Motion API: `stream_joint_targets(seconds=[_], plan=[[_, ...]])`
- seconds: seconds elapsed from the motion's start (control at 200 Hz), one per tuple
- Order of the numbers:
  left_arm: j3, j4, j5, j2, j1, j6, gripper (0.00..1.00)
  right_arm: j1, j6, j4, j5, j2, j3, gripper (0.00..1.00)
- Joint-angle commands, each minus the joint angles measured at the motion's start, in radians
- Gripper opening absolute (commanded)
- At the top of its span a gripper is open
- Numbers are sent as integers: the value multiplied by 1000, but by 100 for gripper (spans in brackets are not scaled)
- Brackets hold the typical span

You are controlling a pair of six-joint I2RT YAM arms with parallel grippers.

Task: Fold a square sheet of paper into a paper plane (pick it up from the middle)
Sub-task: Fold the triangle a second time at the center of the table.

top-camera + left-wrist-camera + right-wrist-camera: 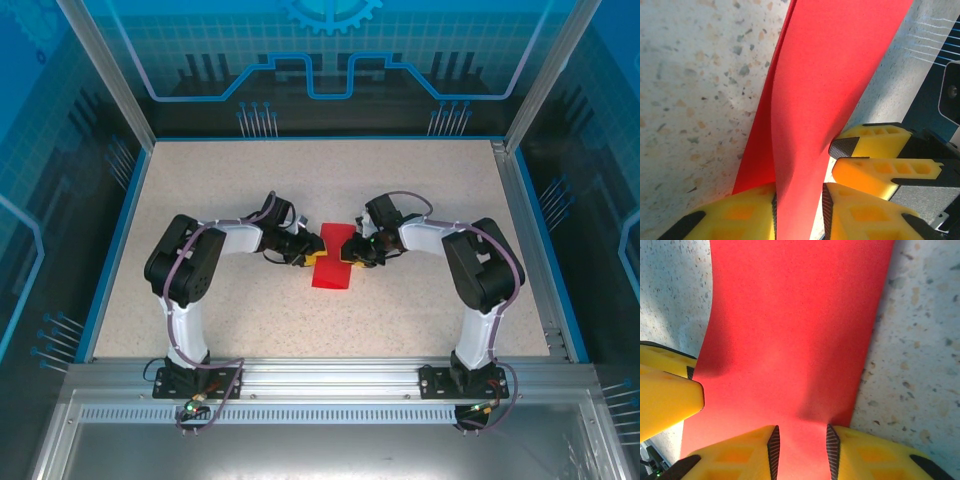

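Yellow fingers [740,215] of the left tool [799,197] stand narrowly apart, and the square sheet of paper [830,90] fills the gap between them. Whether they clamp it I cannot tell. Likewise the right tool [802,437]: its jaws are a little apart with red paper between them, grip unclear. Beyond the fingertips the sheet bows rather than lying flat. From above, both tools meet at the middle of the speckled surface [400,320], with the sheet between them.

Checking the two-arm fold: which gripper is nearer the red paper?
Neither; it's a tie. The paper runs between the fingers of the left gripper at its left side and of the right gripper at its right side.
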Motion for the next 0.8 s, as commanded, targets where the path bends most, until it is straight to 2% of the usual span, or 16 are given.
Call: stream_joint_targets(seconds=[0.0,0.115,0.255,0.465,0.57,0.645,0.795], plan=[[25,-19,23,3,3,3,30,-3,-30,-17,7,-53,11,34],[23,-20,25,1,3,4,26,3,-36,0,18,-112,-18,35],[33,-21,32,5,4,2,18,55,-90,-7,108,-205,-61,42],[47,-51,31,-6,4,18,15,260,-194,-52,401,-297,-79,58],[48,-58,30,-9,5,24,15,395,-242,-66,593,-300,-64,60],[48,-59,30,-11,5,25,15,451,-244,-68,692,-293,-61,60],[48,-58,31,-12,4,23,15,514,-260,-51,746,-266,-48,61]])
